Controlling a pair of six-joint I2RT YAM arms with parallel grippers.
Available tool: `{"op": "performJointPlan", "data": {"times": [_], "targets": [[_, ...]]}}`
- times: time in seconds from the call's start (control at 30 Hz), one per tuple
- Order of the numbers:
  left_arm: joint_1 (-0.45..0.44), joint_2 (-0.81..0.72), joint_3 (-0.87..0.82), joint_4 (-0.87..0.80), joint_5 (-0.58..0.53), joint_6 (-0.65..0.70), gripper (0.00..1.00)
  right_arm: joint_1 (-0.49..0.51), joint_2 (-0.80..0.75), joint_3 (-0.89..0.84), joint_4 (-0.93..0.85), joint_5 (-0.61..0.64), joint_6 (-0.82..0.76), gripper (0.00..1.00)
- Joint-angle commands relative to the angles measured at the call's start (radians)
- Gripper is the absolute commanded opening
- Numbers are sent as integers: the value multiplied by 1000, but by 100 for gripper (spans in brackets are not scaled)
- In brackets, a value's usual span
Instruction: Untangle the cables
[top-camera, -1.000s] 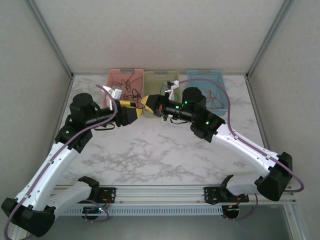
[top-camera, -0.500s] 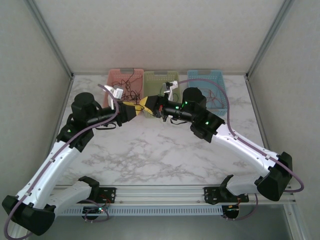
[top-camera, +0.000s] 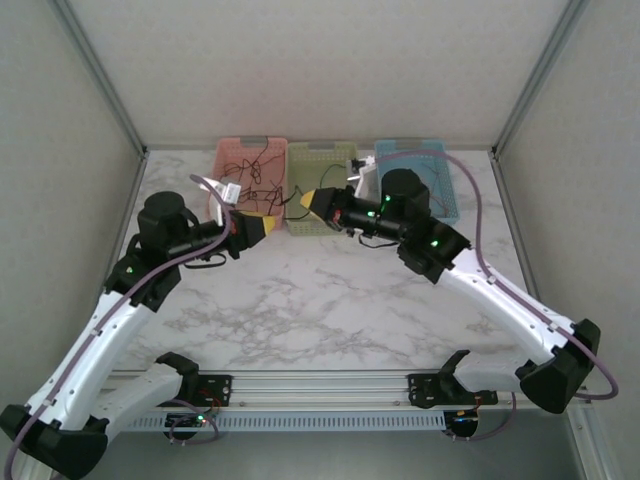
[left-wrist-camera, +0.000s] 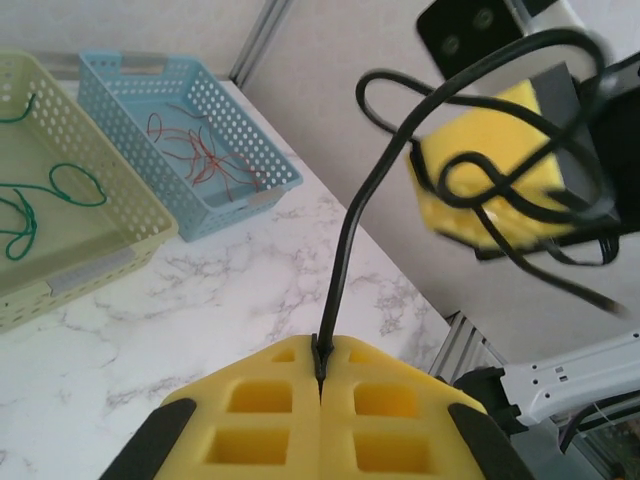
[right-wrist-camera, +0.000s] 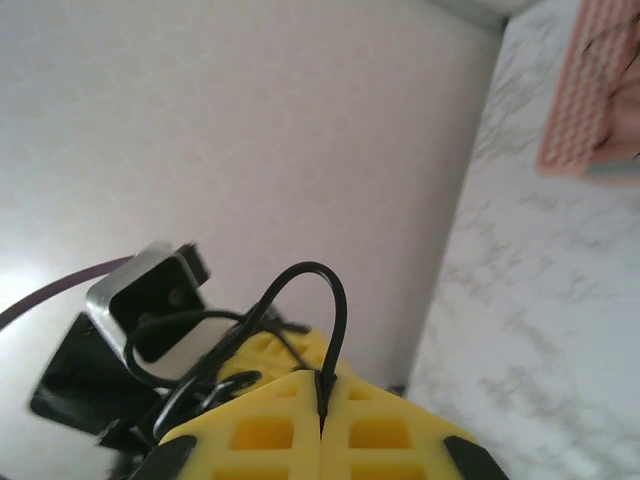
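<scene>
One black cable (left-wrist-camera: 345, 240) stretches between my two grippers above the table. My left gripper (left-wrist-camera: 321, 365) is shut on one end of it, the thin wire pinched between its yellow pads. My right gripper (right-wrist-camera: 321, 400) is shut on the same cable (right-wrist-camera: 338, 310), which arcs up out of its tips. Several black loops hang around the right gripper's yellow fingers (left-wrist-camera: 500, 130). From above, the left gripper (top-camera: 268, 224) and the right gripper (top-camera: 312, 205) face each other, a short gap apart, in front of the baskets. More black cables (top-camera: 255, 165) lie tangled in the pink basket (top-camera: 228, 160).
Three baskets stand in a row at the back. The green basket (left-wrist-camera: 90, 250) holds green cables (left-wrist-camera: 60, 185). The blue basket (left-wrist-camera: 130, 130) holds red cables (left-wrist-camera: 195, 160). Bare marble table (top-camera: 320, 300) spreads in front of the grippers, with walls on both sides.
The two grippers, tip to tip a second ago, have drawn apart. The right arm swung right and back, the left pulled slightly left, and the black cable now spans the gap.
</scene>
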Motion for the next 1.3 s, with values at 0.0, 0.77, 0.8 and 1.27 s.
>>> {"op": "performJointPlan", "data": {"times": [0.0,0.77,0.8,1.27], "targets": [[-9,-81,1,-78,2,26,0,-23,-49,110,-211,178,-279,0],[-8,-216,180,-553,-1162,317,0,-23,-268,-5,-521,535,-1384,0],[-6,-216,182,-552,-1181,321,0,-23,-268,-10,-520,574,-1396,0],[-43,-106,182,-458,-269,400,57,-23,-284,-4,-535,293,-1345,0]]}}
